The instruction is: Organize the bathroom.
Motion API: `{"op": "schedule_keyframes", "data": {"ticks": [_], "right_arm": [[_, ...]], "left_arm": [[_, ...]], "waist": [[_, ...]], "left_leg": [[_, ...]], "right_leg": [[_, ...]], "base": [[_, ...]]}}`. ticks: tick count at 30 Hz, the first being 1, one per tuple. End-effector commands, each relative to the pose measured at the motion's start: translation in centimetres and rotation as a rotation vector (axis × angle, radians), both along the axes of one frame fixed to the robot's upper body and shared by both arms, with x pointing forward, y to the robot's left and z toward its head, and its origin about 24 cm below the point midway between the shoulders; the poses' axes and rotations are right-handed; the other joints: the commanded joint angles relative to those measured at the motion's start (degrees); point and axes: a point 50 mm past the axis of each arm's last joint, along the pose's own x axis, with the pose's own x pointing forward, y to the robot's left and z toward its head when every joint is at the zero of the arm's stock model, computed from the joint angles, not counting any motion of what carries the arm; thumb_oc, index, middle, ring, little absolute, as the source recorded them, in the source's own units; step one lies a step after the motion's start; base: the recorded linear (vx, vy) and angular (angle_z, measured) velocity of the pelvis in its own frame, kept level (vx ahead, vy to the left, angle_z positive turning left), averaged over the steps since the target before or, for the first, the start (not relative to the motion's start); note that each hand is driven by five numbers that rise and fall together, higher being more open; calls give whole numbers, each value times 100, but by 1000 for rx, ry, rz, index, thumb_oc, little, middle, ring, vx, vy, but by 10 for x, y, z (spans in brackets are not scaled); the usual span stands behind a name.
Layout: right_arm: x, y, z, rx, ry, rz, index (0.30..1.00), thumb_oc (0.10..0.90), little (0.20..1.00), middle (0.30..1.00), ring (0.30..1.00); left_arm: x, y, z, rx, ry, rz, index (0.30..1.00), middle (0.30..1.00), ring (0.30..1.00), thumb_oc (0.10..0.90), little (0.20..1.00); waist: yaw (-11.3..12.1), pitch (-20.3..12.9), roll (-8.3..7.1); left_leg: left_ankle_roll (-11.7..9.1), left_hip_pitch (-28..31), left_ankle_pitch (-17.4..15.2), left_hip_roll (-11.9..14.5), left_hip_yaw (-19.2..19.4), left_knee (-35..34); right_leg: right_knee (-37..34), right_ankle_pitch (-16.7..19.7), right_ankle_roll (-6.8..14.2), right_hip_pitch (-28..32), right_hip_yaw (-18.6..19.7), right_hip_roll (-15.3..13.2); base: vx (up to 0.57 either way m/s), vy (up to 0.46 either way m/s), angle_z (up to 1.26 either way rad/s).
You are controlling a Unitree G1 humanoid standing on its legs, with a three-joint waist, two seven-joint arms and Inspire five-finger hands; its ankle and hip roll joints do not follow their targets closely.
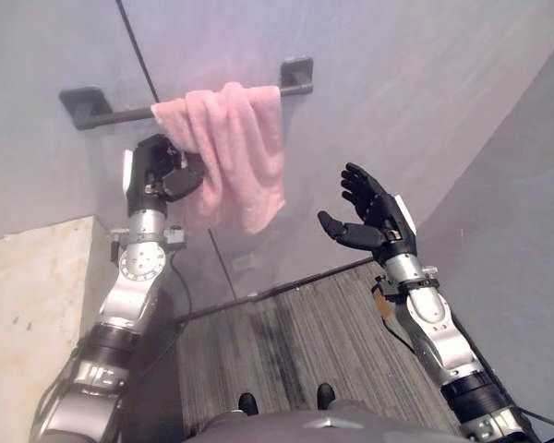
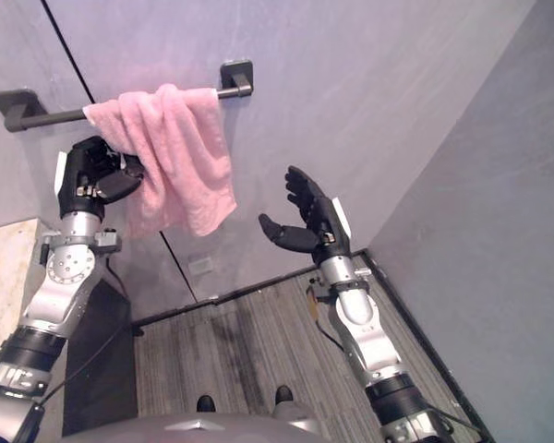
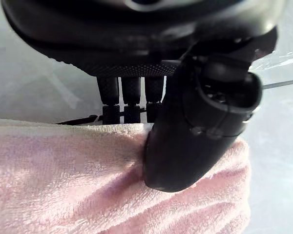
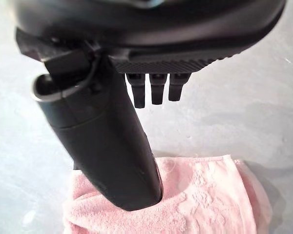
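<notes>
A pink towel (image 1: 235, 152) hangs bunched over a dark towel bar (image 1: 111, 113) fixed to the grey wall. My left hand (image 1: 157, 175) is raised at the towel's left edge, with thumb and fingers pinching a fold of the cloth (image 3: 63, 175). My right hand (image 1: 369, 217) is held up to the right of the towel, apart from it, fingers straight and thumb spread. In the right wrist view the towel's lower end (image 4: 205, 200) shows past the thumb (image 4: 107, 161).
The towel bar (image 2: 37, 118) ends in two dark wall brackets (image 2: 237, 76). A grey side wall (image 2: 499, 231) closes in on the right. Striped dark flooring (image 1: 295, 341) lies below, and a pale stone surface (image 1: 28, 305) stands at lower left.
</notes>
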Motion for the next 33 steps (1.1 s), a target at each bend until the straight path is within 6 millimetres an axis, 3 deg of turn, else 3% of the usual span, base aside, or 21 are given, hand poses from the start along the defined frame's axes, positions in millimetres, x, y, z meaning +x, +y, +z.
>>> {"op": "schedule_keyframes", "data": {"ticks": [1, 12, 21, 27, 33], "right_arm": [[8, 5, 48, 28, -258, 36, 900, 800, 900, 900, 900], [12, -3, 68, 81, -310, 65, 900, 800, 900, 900, 900], [38, -11, 86, 4, -262, 89, 900, 800, 900, 900, 900], [61, -24, 106, -51, -253, -16, 900, 800, 900, 900, 900], [67, -40, 117, -81, -270, -93, 900, 800, 900, 900, 900]], "left_arm": [[0, 7, 25, 30, -133, 18, 300, 300, 300, 400, 300], [-16, 28, 20, 41, -123, 91, 300, 300, 300, 400, 300], [-6, 17, 24, 40, -106, 32, 300, 300, 300, 400, 300], [1, 5, 29, 38, -101, -7, 300, 300, 300, 400, 300], [5, -2, 32, 33, -100, -37, 300, 300, 300, 400, 300]], "waist": [[79, -706, -20], [254, -690, -43], [443, -702, -143], [550, -698, -216], [593, -677, -257]], "left_leg": [[120, 180, -364, -175, -150, -1], [80, 123, -339, -157, -241, -1], [35, 83, -298, -138, -365, -1], [20, 81, -294, -135, -403, -1], [31, 74, -299, -144, -450, -1]], "right_leg": [[-39, 72, -54, -161, -193, 143], [-39, 11, -85, -101, -345, 143], [-39, -24, -97, -47, -553, 121], [-39, -40, -111, -24, -626, 124], [-39, -62, -116, 14, -688, 116]], "base": [[13, -9, 4], [4, -7, 5], [35, 6, 10], [58, 14, 6], [47, 11, 7]]}}
